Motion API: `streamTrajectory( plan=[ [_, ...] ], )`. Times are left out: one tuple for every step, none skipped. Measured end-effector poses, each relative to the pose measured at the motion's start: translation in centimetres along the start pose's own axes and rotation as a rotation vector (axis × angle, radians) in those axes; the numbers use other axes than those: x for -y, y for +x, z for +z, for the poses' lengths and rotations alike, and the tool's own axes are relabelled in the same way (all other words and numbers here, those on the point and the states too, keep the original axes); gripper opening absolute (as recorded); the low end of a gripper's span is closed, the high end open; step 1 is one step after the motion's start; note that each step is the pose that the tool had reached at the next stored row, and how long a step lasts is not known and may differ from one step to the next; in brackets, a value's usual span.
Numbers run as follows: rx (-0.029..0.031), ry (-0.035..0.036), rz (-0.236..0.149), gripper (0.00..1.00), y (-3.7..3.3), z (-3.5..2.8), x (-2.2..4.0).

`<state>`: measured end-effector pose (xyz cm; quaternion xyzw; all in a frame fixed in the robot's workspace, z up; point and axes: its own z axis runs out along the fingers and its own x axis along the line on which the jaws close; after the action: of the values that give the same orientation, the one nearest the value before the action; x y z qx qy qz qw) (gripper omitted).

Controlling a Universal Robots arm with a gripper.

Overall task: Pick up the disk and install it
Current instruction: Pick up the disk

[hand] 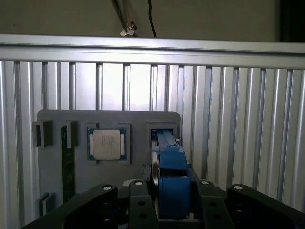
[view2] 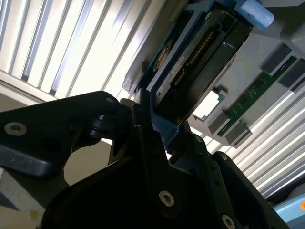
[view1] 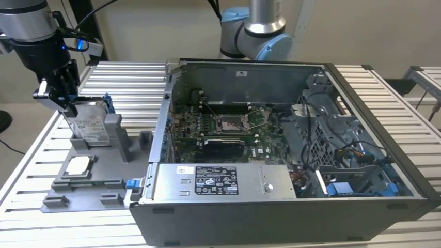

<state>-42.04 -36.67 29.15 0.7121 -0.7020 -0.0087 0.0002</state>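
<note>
Blue-framed disk (view1: pixel 88 124) upright at grey holder (view1: pixel 103 175) on table (view1: pixel 124 82), exterior view's left. End effector (view1: pixel 69 103) clamped on its top edge. Grasp looks done; lift-out and install into open computer case (view1: pixel 276 217) left.

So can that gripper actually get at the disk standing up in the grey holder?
Probably yes: the gripper sits at the upper end of the disk, fingers seemingly closed on the blue carrier either side. The disk stands upright in the grey holder, with nothing crowding its top.
</note>
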Motion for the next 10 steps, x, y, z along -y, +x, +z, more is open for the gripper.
streamTrajectory(
  plan=[
    [0.0000,0.0000,0.000,0.00,0.00,0.00,0.00],
    [0.0000,0.0000,0.000,0.00,0.00,0.00,0.00],
    [0.0000,0.0000,0.000,0.00,0.00,0.00,0.00],
    [0.0001,0.0000,0.000,0.00,0.00,0.00,0.00],
    [0.0001,0.0000,0.000,0.00,0.00,0.00,0.00],
    [0.0002,-0.0001,0.000,0.00,-0.01,-0.05,0.00],
    [0.0001,-0.0003,0.000,0.00,-0.01,-0.16,0.00],
    [0.0001,-0.0005,0.000,0.00,-0.01,-0.35,-0.01],
    [0.0000,-0.0005,0.000,0.00,-0.01,-0.55,-0.01],
    [0.0000,-0.0004,0.000,0.00,-0.01,-0.73,-0.01]
  ],
)
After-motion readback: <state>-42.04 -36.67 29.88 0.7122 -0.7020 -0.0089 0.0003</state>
